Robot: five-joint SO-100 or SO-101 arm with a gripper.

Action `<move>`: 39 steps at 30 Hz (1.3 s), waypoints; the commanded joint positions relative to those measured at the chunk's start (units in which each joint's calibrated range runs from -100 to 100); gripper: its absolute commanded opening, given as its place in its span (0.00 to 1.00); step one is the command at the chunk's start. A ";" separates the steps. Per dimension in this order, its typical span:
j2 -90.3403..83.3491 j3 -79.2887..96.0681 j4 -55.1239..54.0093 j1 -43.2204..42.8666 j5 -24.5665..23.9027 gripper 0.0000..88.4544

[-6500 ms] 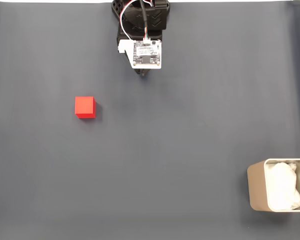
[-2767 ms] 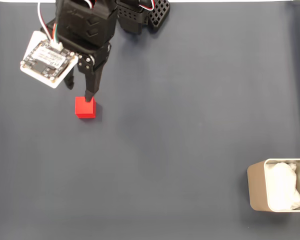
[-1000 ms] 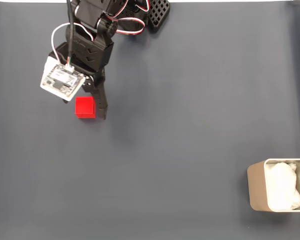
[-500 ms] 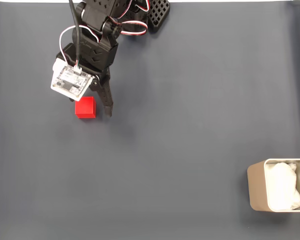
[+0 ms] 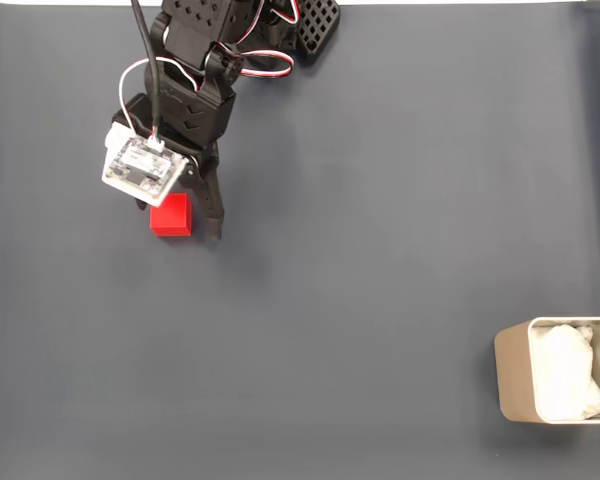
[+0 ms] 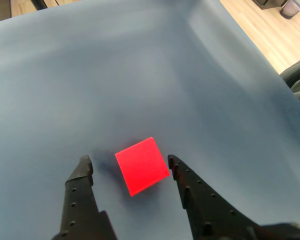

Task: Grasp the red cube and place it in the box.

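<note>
where fingers flank red cube, open cloth around

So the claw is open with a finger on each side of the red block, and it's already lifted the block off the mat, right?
Not quite. The claw is open with a finger on each side of the red block, but the block is not lifted: in the wrist view it sits flat on the grey mat, with a gap to each finger.

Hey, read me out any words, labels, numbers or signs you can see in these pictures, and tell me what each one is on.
No readable text.
Circuit board on the arm: tiny markings, too small to read.
Red cube, box: no markings.
</note>
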 commanded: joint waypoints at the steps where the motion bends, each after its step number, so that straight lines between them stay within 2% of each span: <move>1: 0.02 -0.88 -1.04 -1.17 -0.49 0.40; 21: -2.15 0.12 -0.30 -3.23 -0.44 0.39; 33: -4.06 2.77 -0.30 -2.59 2.30 0.22; 39: -4.40 2.77 0.27 -2.59 3.08 0.08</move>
